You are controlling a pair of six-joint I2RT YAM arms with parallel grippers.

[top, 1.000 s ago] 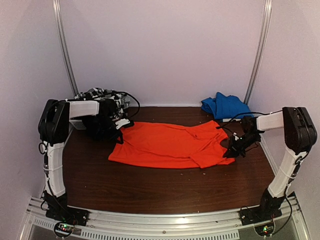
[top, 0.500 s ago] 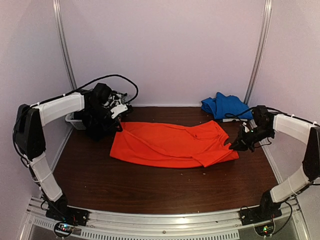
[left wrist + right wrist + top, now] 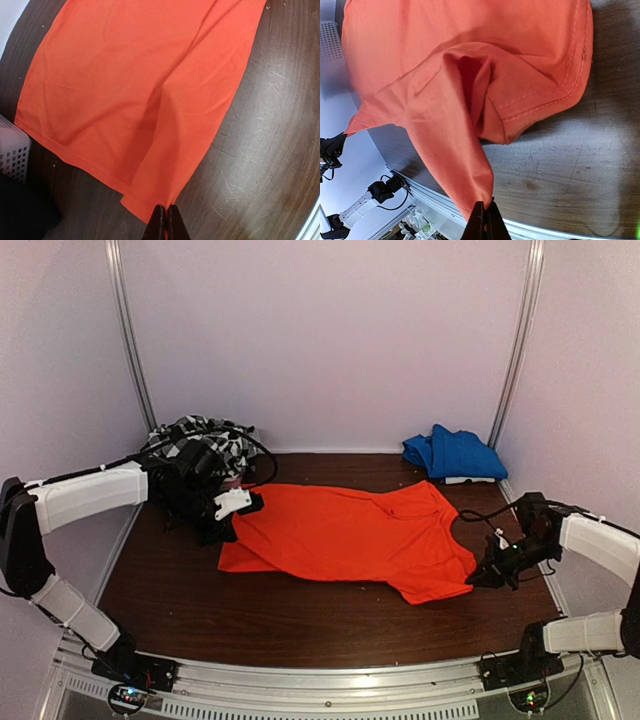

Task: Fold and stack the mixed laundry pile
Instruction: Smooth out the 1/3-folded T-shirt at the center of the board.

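Note:
The orange-red garment (image 3: 350, 537) lies spread across the middle of the dark wooden table (image 3: 300, 625). My left gripper (image 3: 228, 522) is shut on its left edge, and the cloth (image 3: 135, 90) runs away from the closed fingers (image 3: 159, 222). At the right, my right gripper (image 3: 484, 577) is shut on the garment's near right corner, lifting a fold of cloth (image 3: 450, 125) off the wood. A black-and-white checked garment (image 3: 200, 438) is heaped at the back left, behind the left arm. A plain black garment (image 3: 22, 212) shows as a dark mass at the left wrist view's lower left.
A blue garment (image 3: 452, 452) sits folded at the back right by the wall. A white slatted basket (image 3: 11, 152) stands at the table's left edge, mostly hidden under the checked heap. Metal rails (image 3: 330, 685) run along the near table edge.
Both arms have swung forward and lowered, pulling the orange-red garment toward the near side. Its right corner has moved forward and to the right, and the cloth lies flatter and wider.

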